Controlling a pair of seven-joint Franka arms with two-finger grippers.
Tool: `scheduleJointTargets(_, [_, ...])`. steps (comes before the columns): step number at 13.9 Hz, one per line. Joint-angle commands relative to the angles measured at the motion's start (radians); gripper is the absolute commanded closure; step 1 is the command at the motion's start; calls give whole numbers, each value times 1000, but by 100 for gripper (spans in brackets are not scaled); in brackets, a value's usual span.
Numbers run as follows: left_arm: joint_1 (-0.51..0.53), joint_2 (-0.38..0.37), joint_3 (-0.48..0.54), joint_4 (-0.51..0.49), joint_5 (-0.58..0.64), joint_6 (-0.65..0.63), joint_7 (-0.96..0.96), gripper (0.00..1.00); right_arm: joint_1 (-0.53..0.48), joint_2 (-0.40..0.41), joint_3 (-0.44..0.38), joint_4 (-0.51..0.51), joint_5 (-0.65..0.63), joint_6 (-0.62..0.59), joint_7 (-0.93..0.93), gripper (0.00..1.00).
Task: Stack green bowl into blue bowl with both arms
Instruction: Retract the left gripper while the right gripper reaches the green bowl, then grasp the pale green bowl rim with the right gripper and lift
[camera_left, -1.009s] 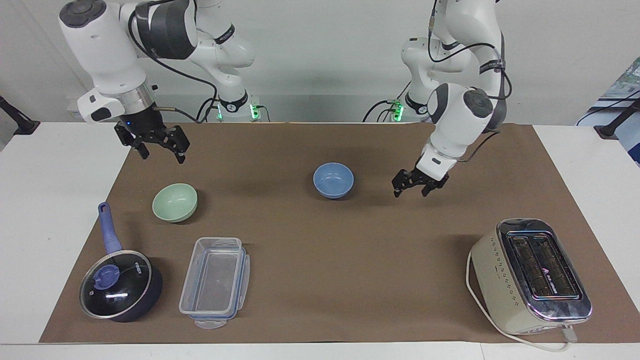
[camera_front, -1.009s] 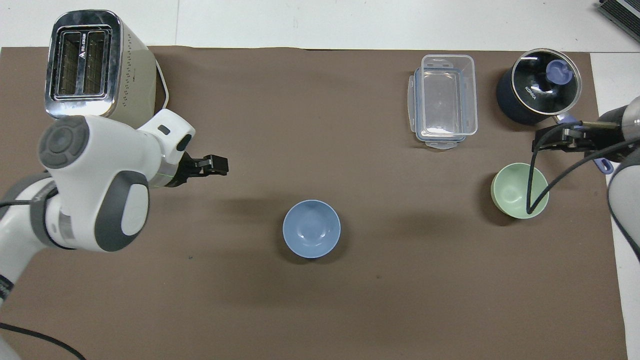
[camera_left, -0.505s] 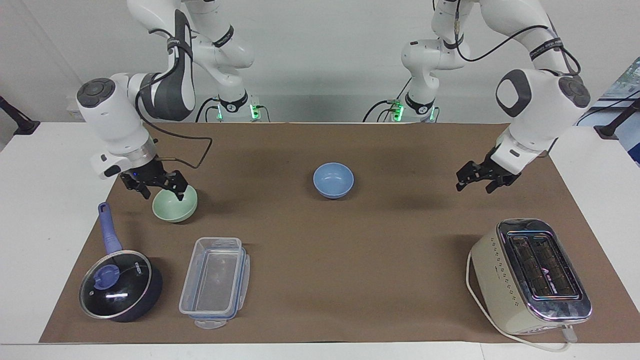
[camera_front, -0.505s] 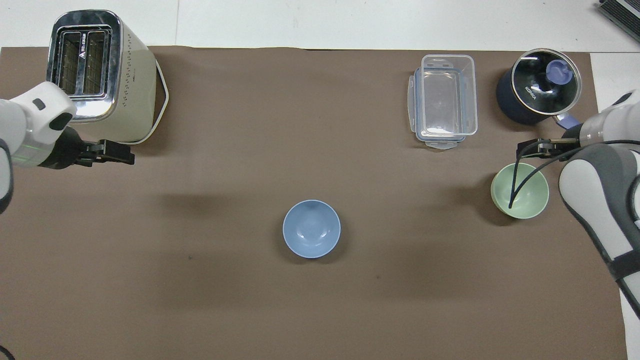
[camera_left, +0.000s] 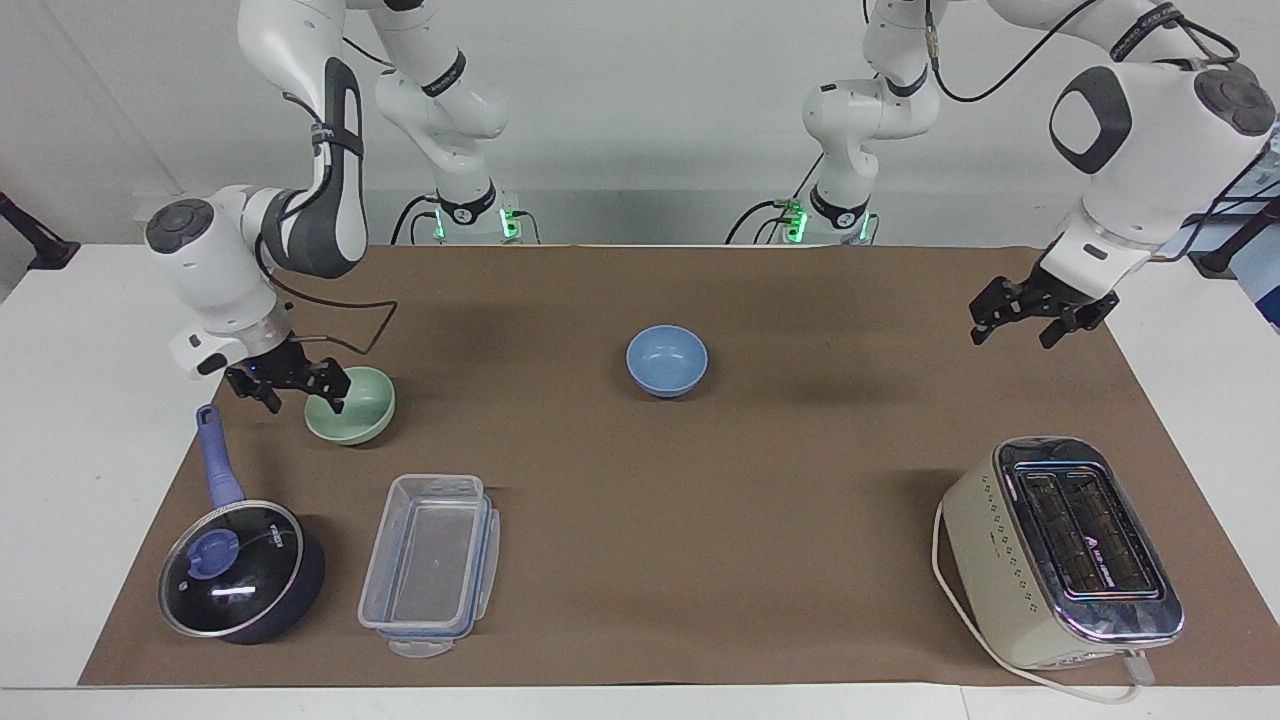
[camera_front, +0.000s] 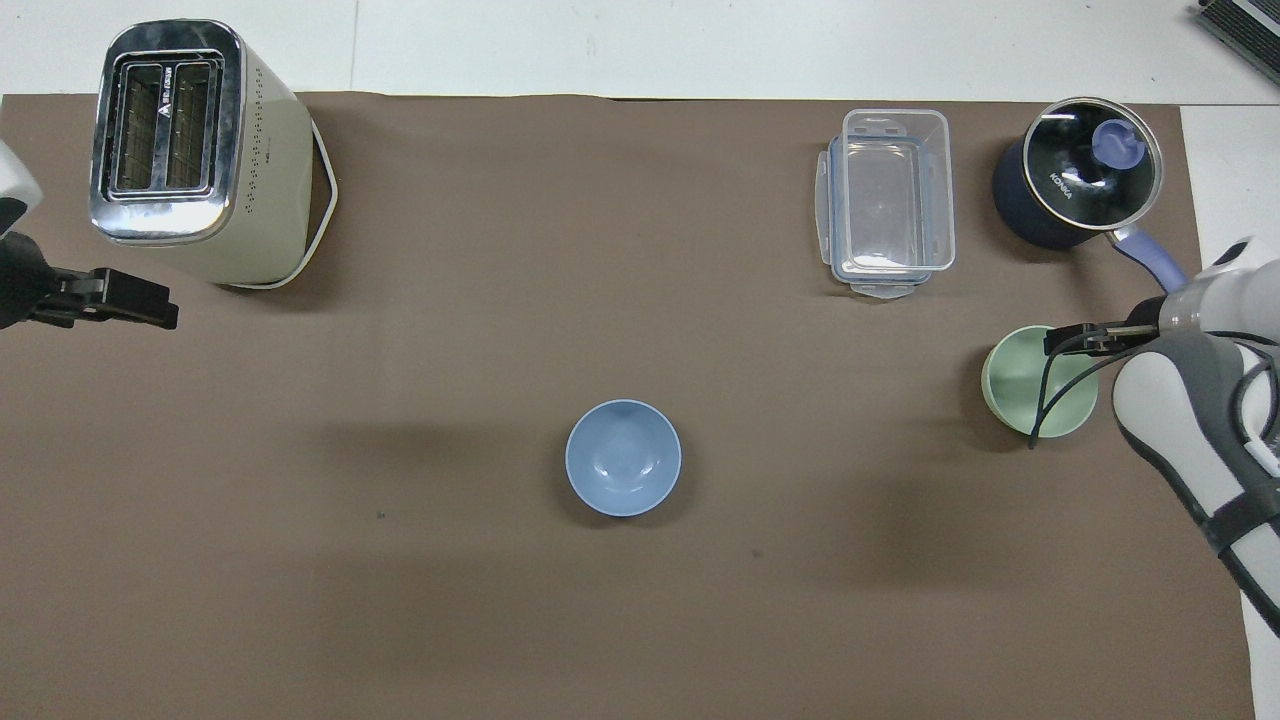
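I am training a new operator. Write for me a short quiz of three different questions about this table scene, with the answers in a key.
1. True or false: the green bowl already sits inside the blue bowl.
2. Which gripper is above the green bowl's rim? A) left gripper B) right gripper
3. Fill in: between the lidded saucepan and the toaster lies a clear plastic ___.

Key: 1 false, they stand apart on the brown mat. 2 B, open, its fingers still above the bowl's rim; the left gripper waits open over the mat's edge. 3 container.
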Motion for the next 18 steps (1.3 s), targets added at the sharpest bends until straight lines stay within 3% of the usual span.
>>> scheduleJointTargets(1, [-1, -48, -3, 1, 32, -50, -22, 0, -20, 5, 6, -40, -1, 29, -37, 0])
scheduleJointTargets(3, [-4, -34, -11, 61, 83, -116, -19, 0, -38, 14, 6, -52, -1, 36, -38, 0])
scheduleJointTargets(7, [-1, -43, -14, 49, 74, -123, -22, 0, -49, 16, 4, -69, -3, 36, -51, 3])
scheduleJointTargets(8, [0, -43, -14, 49, 74, -124, -24, 0, -49, 16, 4, -69, -3, 35, -58, 11])
scheduleJointTargets(12, [3, -43, -13, 49, 74, -124, -24, 0, -57, 16, 4, -67, -3, 21, -71, 71])
scheduleJointTargets(14, [2, -43, -13, 49, 74, -124, -24, 0, -57, 19, 6, -60, -3, 19, -69, 96])
scheduleJointTargets(15, [2, -43, -13, 49, 74, -124, -24, 0, -57, 19, 6, -57, -3, 19, -69, 100])
scheduleJointTargets(18, [3, -43, -13, 49, 74, -124, -24, 0, -49, 11, 7, -41, -3, 3, -67, 100])
